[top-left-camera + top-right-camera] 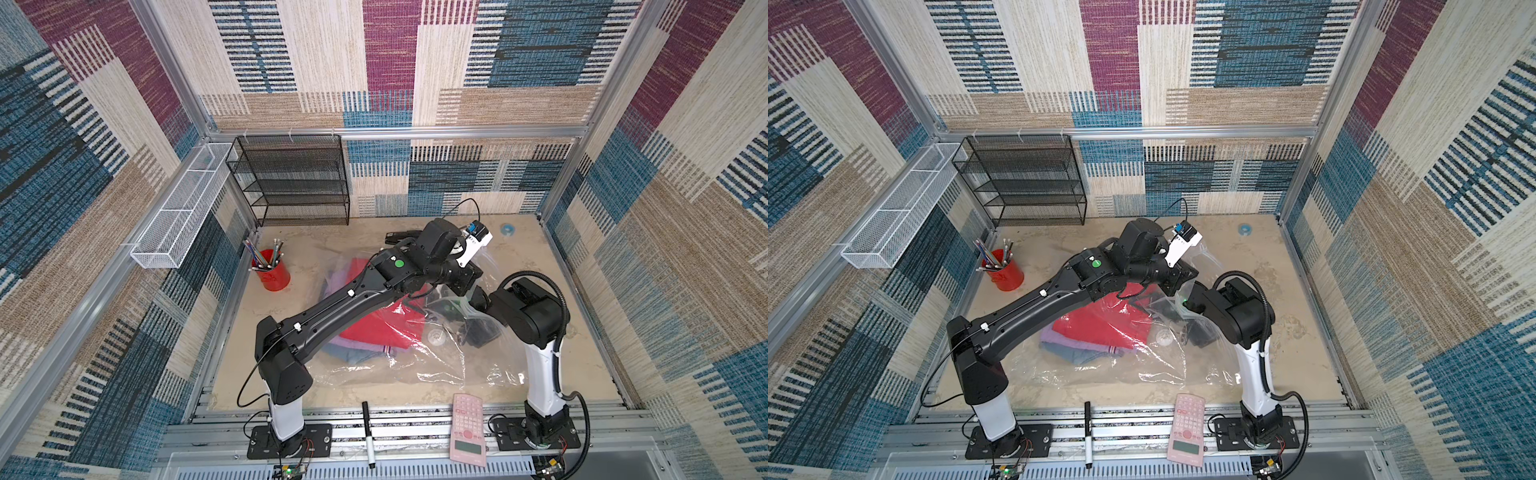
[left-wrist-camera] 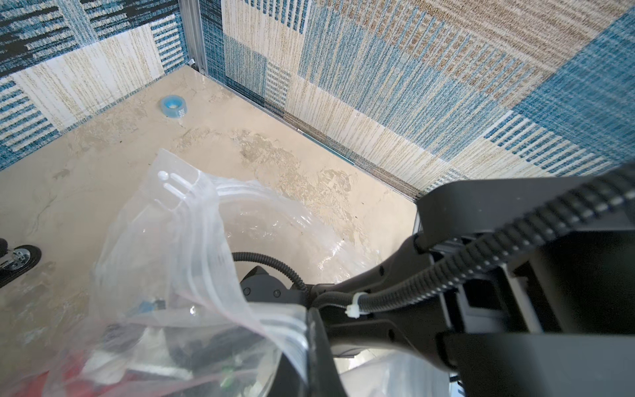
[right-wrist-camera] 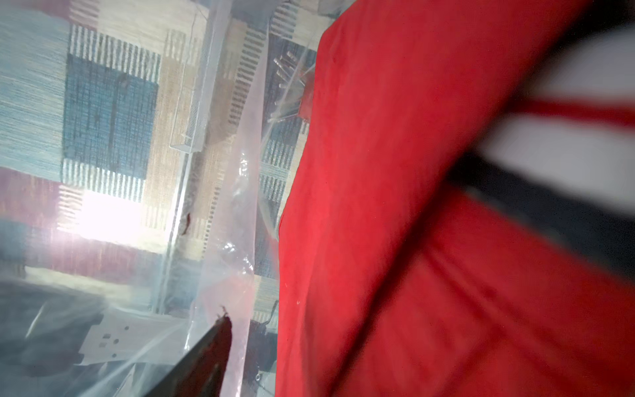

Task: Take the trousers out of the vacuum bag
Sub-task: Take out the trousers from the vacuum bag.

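The vacuum bag [image 1: 436, 368] [image 1: 1142, 368] lies crinkled and clear across the table, its white valve [image 1: 435, 336] facing up. Inside it is the stack of trousers: red [image 1: 374, 328] [image 1: 1100, 324] on top, lilac [image 1: 1054, 334] under it, blue denim [image 1: 1079, 355] lowest. My left gripper [image 2: 311, 347] is shut on the bag's zip-strip rim and holds the mouth up. My right gripper [image 1: 1152, 301] is inside the bag at the red trousers [image 3: 395, 206]. One finger [image 3: 209, 357] shows beside the cloth with a gap; the other finger is hidden.
A red cup of pencils [image 1: 272, 274] stands at the left. A black mesh shelf [image 1: 291, 183] and a white wire basket [image 1: 183, 208] are at the back left. A blue tape roll [image 1: 507, 228] lies at the back right. A pink calculator [image 1: 467, 428] and a marker [image 1: 368, 432] rest on the front rail.
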